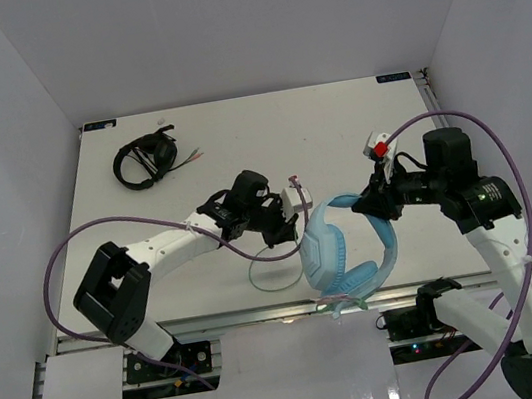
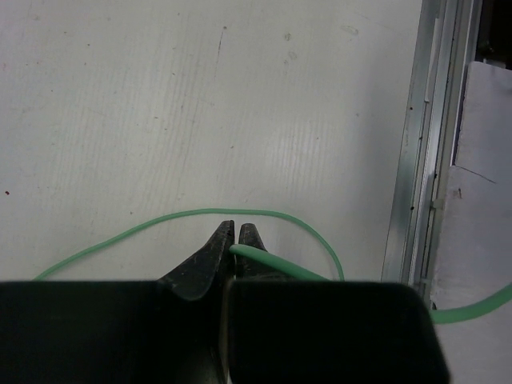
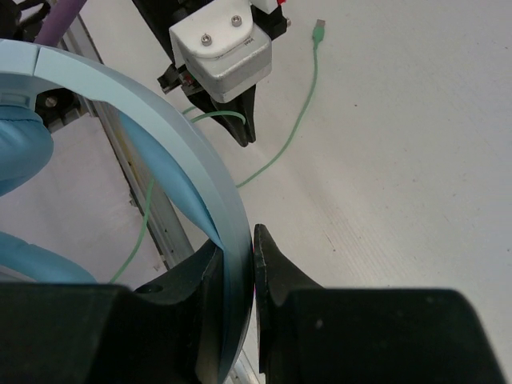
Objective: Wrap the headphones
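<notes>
The light blue headphones (image 1: pixel 341 258) hang near the table's front edge, ear cups low and headband (image 3: pixel 180 152) arching up to the right. My right gripper (image 3: pixel 240 240) is shut on the headband and holds it above the table; it also shows in the top view (image 1: pixel 370 201). The thin pale green cable (image 2: pixel 200 216) loops over the table by the front edge, its plug (image 3: pixel 318 26) lying flat. My left gripper (image 2: pixel 238 234) is shut on the cable, just left of the headphones (image 1: pixel 288 224).
A black headset (image 1: pixel 146 161) lies at the far left of the table. A small white and red part of the arm (image 1: pixel 375 146) sits behind my right gripper. The table's metal front rail (image 2: pixel 416 160) runs close to my left gripper. Purple arm hoses arc over both arms.
</notes>
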Robot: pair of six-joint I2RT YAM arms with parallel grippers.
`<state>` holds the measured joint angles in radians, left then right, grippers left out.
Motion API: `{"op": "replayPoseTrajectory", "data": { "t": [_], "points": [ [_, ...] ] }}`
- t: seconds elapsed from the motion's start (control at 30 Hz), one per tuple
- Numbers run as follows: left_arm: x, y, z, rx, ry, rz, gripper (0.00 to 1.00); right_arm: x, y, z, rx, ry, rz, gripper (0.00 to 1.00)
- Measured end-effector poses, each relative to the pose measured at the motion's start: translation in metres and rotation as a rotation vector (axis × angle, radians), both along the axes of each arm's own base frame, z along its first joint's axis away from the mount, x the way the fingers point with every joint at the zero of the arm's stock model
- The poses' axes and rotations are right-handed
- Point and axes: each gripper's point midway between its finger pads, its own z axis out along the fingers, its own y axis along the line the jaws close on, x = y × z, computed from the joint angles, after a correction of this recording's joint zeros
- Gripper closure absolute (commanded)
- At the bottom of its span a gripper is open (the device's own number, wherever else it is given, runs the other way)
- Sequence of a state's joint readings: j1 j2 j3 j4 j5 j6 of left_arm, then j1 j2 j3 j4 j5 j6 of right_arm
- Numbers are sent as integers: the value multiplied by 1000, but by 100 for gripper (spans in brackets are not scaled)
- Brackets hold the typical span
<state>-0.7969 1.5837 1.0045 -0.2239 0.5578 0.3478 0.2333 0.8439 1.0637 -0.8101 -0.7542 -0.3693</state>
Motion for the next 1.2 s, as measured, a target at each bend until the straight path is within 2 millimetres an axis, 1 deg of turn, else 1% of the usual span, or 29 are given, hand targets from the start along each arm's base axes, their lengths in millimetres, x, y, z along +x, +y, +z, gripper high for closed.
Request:
{"op": "replayPoseTrajectory", "data": {
  "t": [0.1, 0.23, 0.37, 0.43, 0.5, 0.6, 0.73, 0.9, 1.03, 1.2],
  "points": [
    [4, 0, 4, 24, 17, 26, 100, 2, -2, -2, -29, -25, -5, 92],
    [17, -4, 19, 47, 27, 80, 100, 6, -7, -4, -80, -80, -15, 92],
    [19, 4, 20, 93, 56, 134, 100, 10, -15, -7, -147, -160, -20, 92],
    [17, 11, 17, 128, 82, 158, 100, 11, -18, -12, -183, -190, -13, 92],
    [15, 17, 18, 157, 107, 180, 100, 11, -21, -19, -220, -209, -4, 92],
    [18, 18, 33, 165, 121, 208, 100, 13, -24, -29, -267, -218, -2, 92],
    [25, 10, 61, 137, 128, 233, 100, 20, -30, -44, -327, -228, -28, 92],
    [27, 6, 84, 117, 168, 283, 100, 39, -44, -57, -398, -249, -133, 92],
    [34, 5, 103, 97, 200, 343, 100, 59, -56, -55, -430, -284, -251, 92],
    [41, 1, 137, 37, 226, 410, 100, 84, -68, -41, -441, -338, -399, 92]
  ]
}}
